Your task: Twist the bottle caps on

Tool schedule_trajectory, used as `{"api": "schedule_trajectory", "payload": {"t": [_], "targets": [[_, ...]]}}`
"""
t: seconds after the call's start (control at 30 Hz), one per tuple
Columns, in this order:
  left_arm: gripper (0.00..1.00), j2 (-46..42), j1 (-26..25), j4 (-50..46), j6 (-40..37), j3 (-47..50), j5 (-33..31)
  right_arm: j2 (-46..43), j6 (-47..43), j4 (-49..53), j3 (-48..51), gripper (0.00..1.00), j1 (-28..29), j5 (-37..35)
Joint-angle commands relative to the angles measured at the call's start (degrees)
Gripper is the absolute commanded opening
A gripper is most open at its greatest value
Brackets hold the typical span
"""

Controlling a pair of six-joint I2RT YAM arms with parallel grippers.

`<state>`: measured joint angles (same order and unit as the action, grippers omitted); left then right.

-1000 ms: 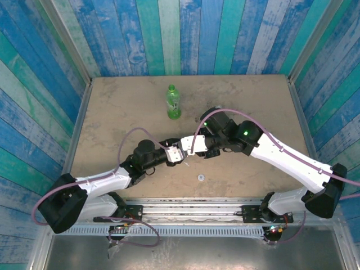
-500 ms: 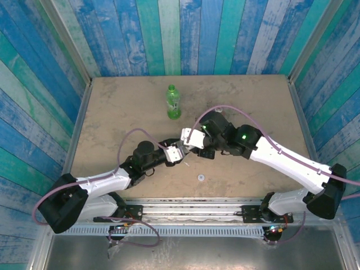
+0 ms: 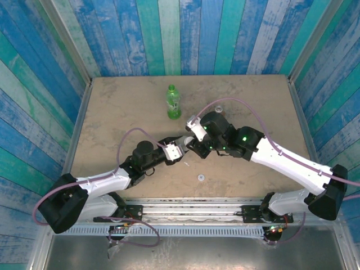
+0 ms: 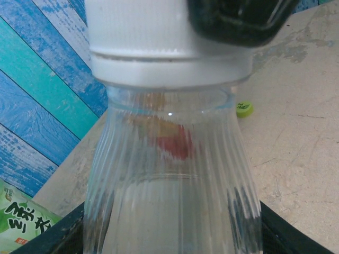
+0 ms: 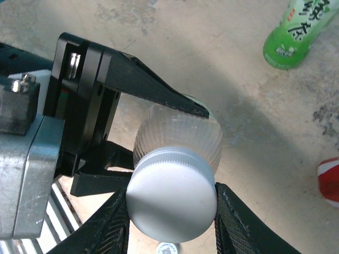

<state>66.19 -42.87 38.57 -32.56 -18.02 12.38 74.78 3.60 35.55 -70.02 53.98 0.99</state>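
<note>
the table (image 3: 112,112) is a tan, worn board with pale scuffs and darker stains, closed in on three sides by walls (image 3: 185,34) of painted wooden planks in blue, teal and green, much of the paint rubbed thin. a grey metal rail (image 3: 191,205) runs along the near edge, where the arm bases are bolted. near the middle of the board the two arms meet over the clear bottle (image 5: 177,140). the left gripper (image 3: 180,149) has its black jaws clamped on the bottle's ribbed body, one finger (image 5: 153,90) lying across the shoulder. the right gripper (image 5: 171,211) comes from the other side, its jaws narrowed onto the white cap (image 5: 171,198), which sits on the bottle's neck; from the left wrist view the cap's lower ring lies just above the neck flange. whether the bottle's base touches the board cannot be told. the green bottle (image 3: 174,103) stands upright towards the far wall, well apart from the grippers. a second white cap (image 3: 200,177) lies alone on the board nearer the rail. a yellow-green cap (image 4: 244,109) lies flat on the board beyond the clear bottle. a red-labelled object (image 5: 329,181) is cut off by the right wrist view's edge.
</note>
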Motion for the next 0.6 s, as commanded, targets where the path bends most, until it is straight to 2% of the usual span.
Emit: {"api": "schedule_trajectory", "payload": {"t": [0.0,0.07,0.1,0.27,0.37,0.57], "targets": [[0.33,-0.30,-0.46,4.48,-0.40,0.41,1.12,-2.40,-8.55,1.98,0.69,0.39,-0.63,0.02],[0.33,0.13,-0.46,3.81,-0.23,0.23,2.40,-4.70,-19.12,2.31,1.29,0.54,-0.69,1.56],[0.33,0.39,-0.49,3.52,-0.23,0.20,3.14,-5.79,-22.89,2.12,1.79,0.57,-0.63,2.39],[0.33,0.61,-0.46,0.29,-0.09,-0.88,6.37,-10.17,-45.20,2.44,3.79,0.61,-0.54,9.19],[0.33,0.40,-0.50,-0.43,-0.05,-1.07,6.74,-9.17,-50.69,3.80,1.67,0.61,-0.59,8.34],[0.33,0.38,-0.48,-0.91,-0.23,-1.56,7.46,-3.97,-55.25,7.25,-2.80,0.60,-0.56,7.36]]}}
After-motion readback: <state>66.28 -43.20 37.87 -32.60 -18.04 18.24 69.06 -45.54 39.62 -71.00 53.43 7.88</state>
